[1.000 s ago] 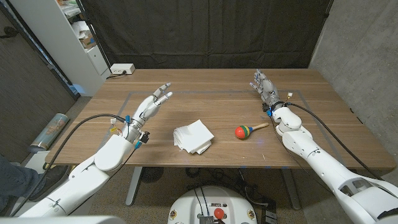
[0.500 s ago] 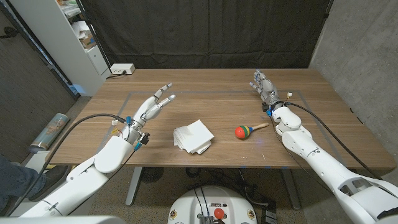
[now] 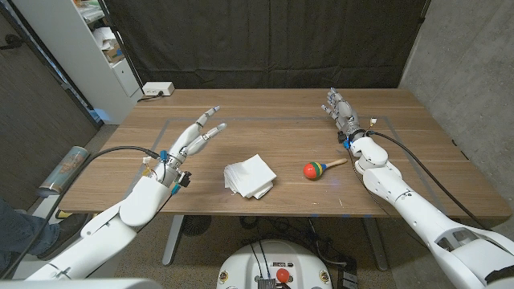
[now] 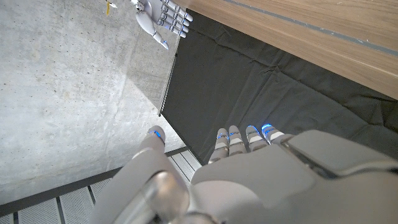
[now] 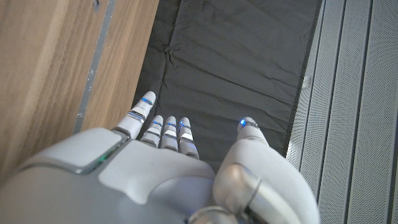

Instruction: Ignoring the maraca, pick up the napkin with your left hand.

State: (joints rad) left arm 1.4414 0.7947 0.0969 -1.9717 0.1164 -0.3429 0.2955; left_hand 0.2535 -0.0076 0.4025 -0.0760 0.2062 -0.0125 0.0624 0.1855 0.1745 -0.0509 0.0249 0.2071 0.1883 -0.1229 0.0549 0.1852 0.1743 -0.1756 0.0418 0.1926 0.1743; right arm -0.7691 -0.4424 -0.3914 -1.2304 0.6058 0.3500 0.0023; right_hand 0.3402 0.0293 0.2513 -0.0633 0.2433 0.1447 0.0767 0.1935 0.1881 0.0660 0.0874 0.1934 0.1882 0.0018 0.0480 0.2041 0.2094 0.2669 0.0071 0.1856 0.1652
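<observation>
A white folded napkin (image 3: pixel 250 177) lies on the wooden table (image 3: pixel 281 132) near its front middle. Right of it lies the maraca (image 3: pixel 315 169), with a striped red, green and yellow head and a wooden handle. My left hand (image 3: pixel 195 138) hovers to the left of the napkin and farther back, fingers spread and holding nothing; its palm side fills the left wrist view's lower part. My right hand (image 3: pixel 340 109) stands at the back right of the table, fingers extended and empty, and it appears small in the left wrist view (image 4: pixel 160 15). Its palm side is in the right wrist view.
A white power strip (image 3: pixel 157 89) sits at the table's back left corner. A white shelf unit (image 3: pixel 100 40) stands beyond the left edge. A black curtain (image 3: pixel 265 40) hangs behind the table. Thin tape lines (image 3: pixel 265 120) mark a rectangle on the tabletop.
My left hand has drifted slightly left and toward the back. The right hand, napkin and maraca have not moved.
</observation>
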